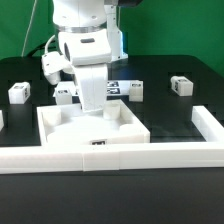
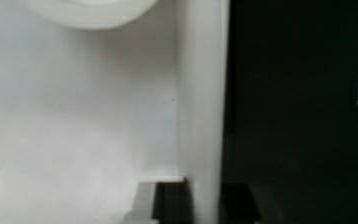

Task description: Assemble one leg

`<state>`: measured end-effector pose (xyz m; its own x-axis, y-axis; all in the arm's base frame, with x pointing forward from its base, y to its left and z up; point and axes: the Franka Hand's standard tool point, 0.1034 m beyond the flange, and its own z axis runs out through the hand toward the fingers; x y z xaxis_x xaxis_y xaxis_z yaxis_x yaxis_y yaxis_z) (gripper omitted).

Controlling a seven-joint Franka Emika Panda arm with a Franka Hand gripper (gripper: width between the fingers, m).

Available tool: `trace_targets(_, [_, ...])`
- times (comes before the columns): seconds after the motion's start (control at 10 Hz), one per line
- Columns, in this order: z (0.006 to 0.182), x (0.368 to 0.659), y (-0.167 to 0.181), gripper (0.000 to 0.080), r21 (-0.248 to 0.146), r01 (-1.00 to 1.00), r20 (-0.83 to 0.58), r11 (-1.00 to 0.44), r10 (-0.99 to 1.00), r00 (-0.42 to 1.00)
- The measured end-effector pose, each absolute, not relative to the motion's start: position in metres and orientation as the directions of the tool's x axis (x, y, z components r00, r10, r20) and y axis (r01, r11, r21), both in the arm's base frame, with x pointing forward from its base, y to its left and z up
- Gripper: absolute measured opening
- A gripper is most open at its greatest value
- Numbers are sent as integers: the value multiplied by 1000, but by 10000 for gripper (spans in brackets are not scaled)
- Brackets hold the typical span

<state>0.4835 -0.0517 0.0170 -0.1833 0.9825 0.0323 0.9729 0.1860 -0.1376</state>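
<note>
Nearest the camera, a white rail (image 1: 110, 156) is seen running across the front of the black table (image 1: 30, 195) and turning back along the exterior view's right. Just behind it a white tray-shaped panel (image 1: 48, 122) is laid flat. The gripper (image 1: 92, 105) is lowered into this panel from above. Its jaws are nearly closed, holding one of the panel's walls.

In the wrist view the panel floor (image 2: 87, 120), a round corner hole (image 2: 87, 10) and a raised wall (image 2: 202, 100) are shown close up, with bare table beyond.

No leg is held, as far as can be judged. The nearest leg (image 1: 64, 94) is lying on the table just beside the gripper, on the exterior view's left. A second leg (image 1: 137, 90) is lying on the other side, and a third leg (image 1: 180, 85) and a fourth leg (image 1: 18, 92) are well apart.

The panel is probably being set in place. The wall should be held squarely and the panel seated firmly against the rail, with the corner hole left uncovered. The nearest leg should then be taken by its flat sides.
</note>
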Motion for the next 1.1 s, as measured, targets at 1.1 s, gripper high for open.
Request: trace_targets(1.1, [20, 502, 69, 61, -97, 995, 38, -34, 999, 37])
